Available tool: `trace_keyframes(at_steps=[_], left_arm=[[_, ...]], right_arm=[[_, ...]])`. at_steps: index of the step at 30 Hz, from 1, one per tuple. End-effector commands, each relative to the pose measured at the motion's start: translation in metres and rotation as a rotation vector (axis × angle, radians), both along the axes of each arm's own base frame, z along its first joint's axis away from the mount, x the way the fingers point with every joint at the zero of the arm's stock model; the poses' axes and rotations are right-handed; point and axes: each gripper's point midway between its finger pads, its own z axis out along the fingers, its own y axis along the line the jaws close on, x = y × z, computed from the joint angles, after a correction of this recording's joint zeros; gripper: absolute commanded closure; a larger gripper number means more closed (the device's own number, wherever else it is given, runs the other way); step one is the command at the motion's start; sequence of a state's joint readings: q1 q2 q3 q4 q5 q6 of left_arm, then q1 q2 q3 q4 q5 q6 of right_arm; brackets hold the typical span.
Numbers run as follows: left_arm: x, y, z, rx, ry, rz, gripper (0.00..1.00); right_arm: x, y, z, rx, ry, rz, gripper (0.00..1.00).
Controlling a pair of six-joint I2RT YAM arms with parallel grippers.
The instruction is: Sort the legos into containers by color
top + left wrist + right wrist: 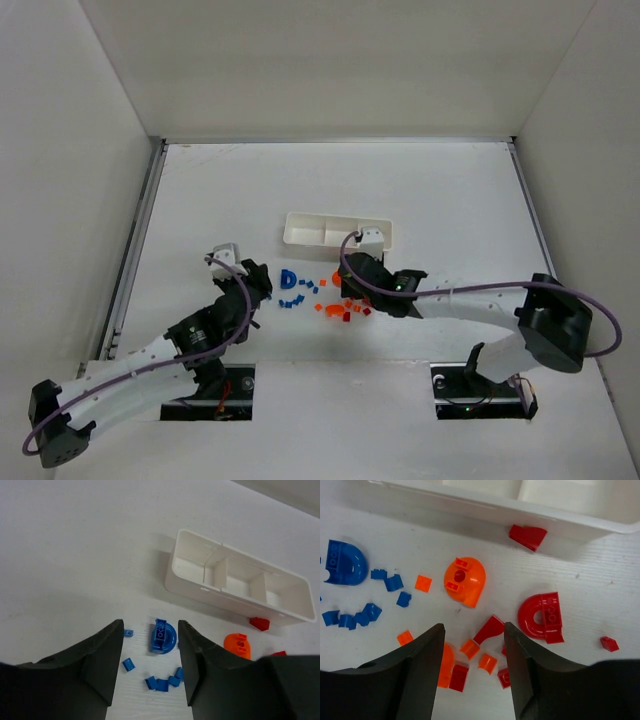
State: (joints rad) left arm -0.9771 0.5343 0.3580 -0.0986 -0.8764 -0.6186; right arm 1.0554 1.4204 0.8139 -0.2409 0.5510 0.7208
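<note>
Since all three compartments [237, 577] of the tray [190, 580] look bare as far as the left wrist view shows them, I'd say this sort is basically at zero. All the legos [328, 310] I can spot are out on the tabletop [220, 190], on the near side of the tray.

Blue stuff sits in front of the tray's left end: the blue arch [163, 637] plus a scatter of small blue bricks [162, 684]. Orange and red are mixed together in front of the tray's middle and right end. That lot is an orange arch [465, 581], another big orange piece, a red arch [542, 617] and a heap of little orange and red bits [470, 649]. There's also one red wedge [527, 535] tucked right up by the tray's front wall (touching or not, can't tell). So all three colours are left to do, and I reckon the orange/red lot needs picking apart.

On the left gripper [150, 625] the jaws are partly open with nothing in them. The blue arch shows between the fingertips, in the gap. A few small blue bricks show in the gap too. How high the jaws hang above them I can't judge.

On the right gripper [473, 627] the jaws are spread open and empty too. A red slope piece [489, 629] and some of those little bits sit right in the gap. The orange arch is just beyond the tips toward the tray, and the red arch is outside the gap, toward the tray's right end.
</note>
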Motion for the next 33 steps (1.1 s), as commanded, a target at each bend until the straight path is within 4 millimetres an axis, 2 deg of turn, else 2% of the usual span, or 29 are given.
trace_keyframes(at_steps=[1, 5, 10, 17, 24, 28, 33], left_arm=[[-0.003, -0.018, -0.003, 0.0, -0.005, -0.06, 0.7], [-0.01, -0.036, -0.017, 0.053, 0.033, -0.122, 0.66], [-0.015, -0.047, -0.024, 0.078, 0.048, -0.165, 0.63], [-0.017, -0.05, -0.033, 0.073, 0.082, -0.197, 0.58], [-0.012, -0.047, -0.046, 0.083, 0.138, -0.194, 0.54], [-0.008, -0.046, -0.052, 0.066, 0.165, -0.187, 0.54], [-0.006, -0.04, -0.056, 0.045, 0.174, -0.173, 0.52]], right_arm=[[0.023, 0.038, 0.018, 0.073, -0.079, -0.004, 0.39], [0.036, 0.051, 0.002, 0.051, -0.071, -0.011, 0.39], [0.053, 0.055, -0.011, 0.002, -0.078, -0.052, 0.41], [0.069, 0.047, -0.023, -0.049, -0.084, -0.11, 0.45], [0.075, 0.047, -0.028, -0.081, -0.072, -0.127, 0.49], [0.075, 0.046, -0.033, -0.103, -0.06, -0.132, 0.57], [0.071, 0.041, -0.037, -0.123, -0.031, -0.165, 0.53]])
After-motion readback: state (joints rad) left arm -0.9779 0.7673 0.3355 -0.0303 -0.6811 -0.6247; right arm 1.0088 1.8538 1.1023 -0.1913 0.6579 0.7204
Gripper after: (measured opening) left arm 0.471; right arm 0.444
